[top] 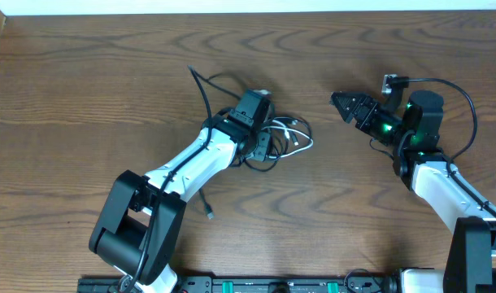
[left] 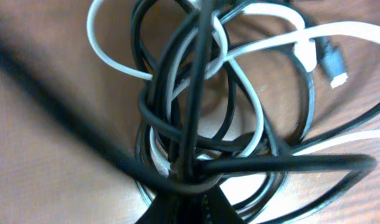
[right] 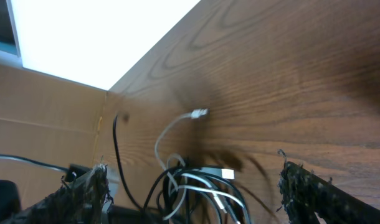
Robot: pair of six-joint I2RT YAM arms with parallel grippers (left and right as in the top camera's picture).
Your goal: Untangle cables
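Glossy black and white cables [left: 289,163] — smooth, matt wood-grain table [top: 85,81].

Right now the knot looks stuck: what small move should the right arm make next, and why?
Probably bring the right hand left to the white cable. That hand is open and apart from the cables, while the left hand seems shut on the black strands; a second grip could separate them.

We find bare table [top: 85,73] open across upper left and lower centre | cables [top: 293,134] knot blocks centre, left arm [top: 195,160] crosses lower left | clear gap before right gripper [top: 339,102]
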